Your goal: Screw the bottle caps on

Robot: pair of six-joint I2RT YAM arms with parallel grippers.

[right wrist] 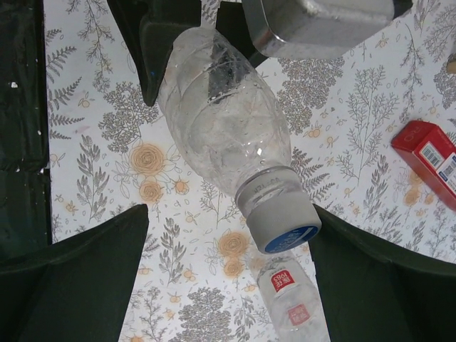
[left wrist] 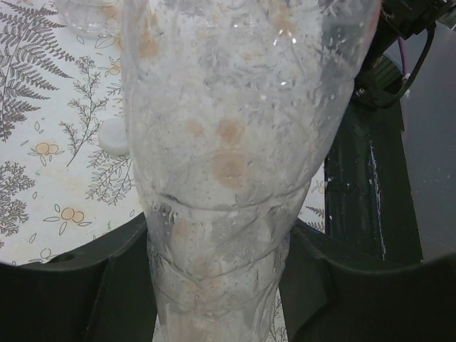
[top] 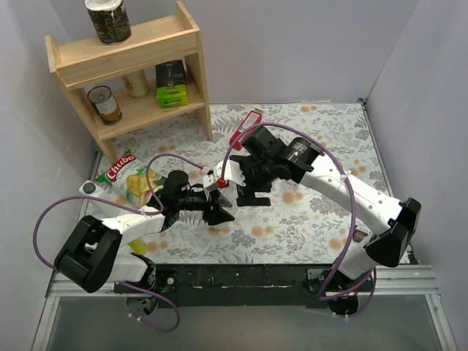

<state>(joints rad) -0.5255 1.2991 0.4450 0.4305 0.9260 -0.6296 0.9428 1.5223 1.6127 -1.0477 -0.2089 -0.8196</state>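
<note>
My left gripper (top: pixel 219 210) (left wrist: pixel 221 285) is shut on the plain clear bottle (left wrist: pixel 235 142) and holds it tilted above the table. In the right wrist view the bottle (right wrist: pixel 221 121) points its neck at me, with the blue-and-white cap (right wrist: pixel 283 226) sitting on the neck. My right gripper (top: pixel 252 196) (right wrist: pixel 228 278) is open around the cap, which is close to or touching the right finger (right wrist: pixel 385 285). The red-and-white labelled bottle (right wrist: pixel 291 303) lies on the table below, without a cap. The pale cap (left wrist: pixel 114 135) lies on the table beside the held bottle.
A flat red box (right wrist: pixel 429 160) (top: pixel 246 126) lies beyond the grippers. A wooden shelf (top: pixel 131 66) with cans stands at the back left. A snack bag (top: pixel 126 179) lies at the left of the floral tablecloth (top: pixel 322 219). Walls close in both sides.
</note>
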